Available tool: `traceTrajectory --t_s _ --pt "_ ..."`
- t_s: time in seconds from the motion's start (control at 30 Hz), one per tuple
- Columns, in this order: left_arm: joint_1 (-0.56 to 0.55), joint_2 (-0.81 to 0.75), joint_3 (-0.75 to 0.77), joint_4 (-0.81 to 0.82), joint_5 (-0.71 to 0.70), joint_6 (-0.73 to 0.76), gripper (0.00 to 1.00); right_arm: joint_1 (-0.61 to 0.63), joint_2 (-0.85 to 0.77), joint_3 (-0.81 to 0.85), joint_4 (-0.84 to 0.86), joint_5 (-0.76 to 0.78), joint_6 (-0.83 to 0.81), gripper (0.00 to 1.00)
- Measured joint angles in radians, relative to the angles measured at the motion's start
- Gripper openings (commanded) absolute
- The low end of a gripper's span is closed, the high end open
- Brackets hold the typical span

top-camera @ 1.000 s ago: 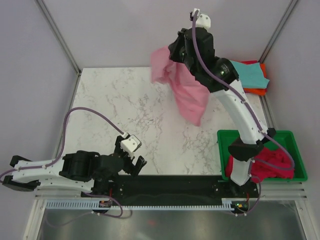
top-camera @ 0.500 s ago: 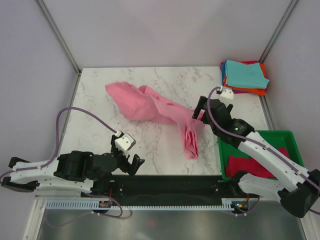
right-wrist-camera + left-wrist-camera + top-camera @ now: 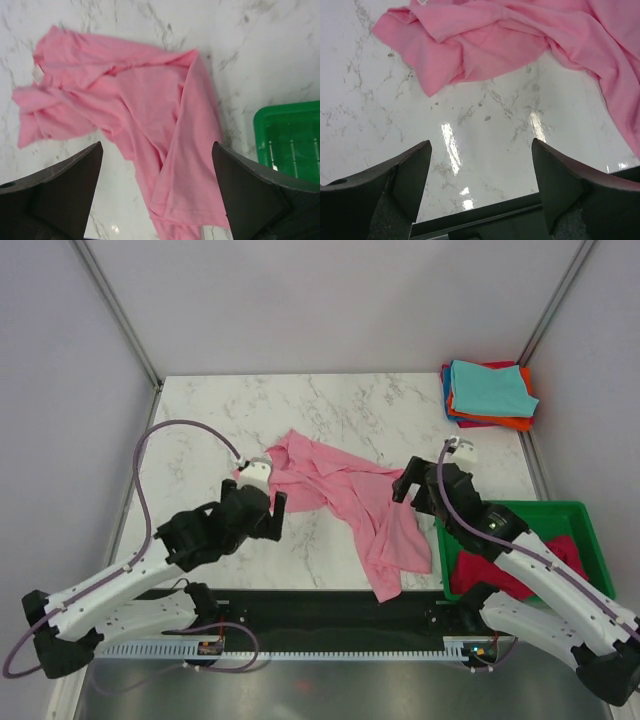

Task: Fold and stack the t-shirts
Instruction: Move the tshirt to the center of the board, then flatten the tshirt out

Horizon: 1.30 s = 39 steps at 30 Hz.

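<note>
A light pink t-shirt [image 3: 360,502] lies crumpled across the middle of the marble table, one end reaching toward the near edge. It fills the top of the left wrist view [image 3: 485,40] and the middle of the right wrist view [image 3: 150,115]. My left gripper [image 3: 262,502] hovers open at the shirt's left edge, its jaws [image 3: 480,145] holding nothing. At the shirt's right side my right gripper [image 3: 408,483] is open and above the cloth [image 3: 157,147]. Folded t-shirts [image 3: 490,392], teal on top of orange, are stacked at the far right corner.
A green bin [image 3: 560,508] stands at the near right with a magenta-red t-shirt [image 3: 520,568] in it; its corner shows in the right wrist view [image 3: 285,140]. A black rail [image 3: 330,608] runs along the near edge. Metal posts frame the far corners.
The right gripper came down from high at the back, opened and let go of the pink shirt, which now lies on the table. The left arm reached forward to the shirt's left edge.
</note>
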Motion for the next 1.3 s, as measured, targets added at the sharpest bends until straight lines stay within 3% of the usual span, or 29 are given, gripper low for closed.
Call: traceTrajectory --t_s 0.17,0.43,0.67,0.97,1.1,1.2,1.27,1.3 --pt "0.373 0.167 0.002 0.108 0.21 0.052 0.88 0.043 0.182 -0.091 0.038 -0.138 0.001 0.98" --pt "0.631 0.515 0.089 0.253 0.434 0.08 0.73 0.069 0.219 -0.114 0.087 -0.212 -0.019 0.98" --pt "0.696 0.671 0.154 0.361 0.526 0.076 0.63 0.069 0.18 -0.122 0.119 -0.237 -0.029 0.98" --pt "0.695 0.787 0.188 0.389 0.521 0.051 0.59 0.069 0.163 -0.146 0.123 -0.248 -0.037 0.98" --pt "0.695 0.805 0.196 0.393 0.507 0.036 0.43 0.069 0.132 -0.158 0.116 -0.248 -0.037 0.98" --pt "0.695 0.809 0.2 0.401 0.507 0.03 0.23 0.069 0.108 -0.178 0.109 -0.248 -0.035 0.98" --pt "0.695 0.809 0.2 0.407 0.507 0.023 0.03 0.069 0.097 -0.191 0.106 -0.248 -0.033 0.98" --pt "0.695 0.809 0.2 0.409 0.507 0.022 0.02 0.069 0.092 -0.198 0.105 -0.247 -0.032 0.98"
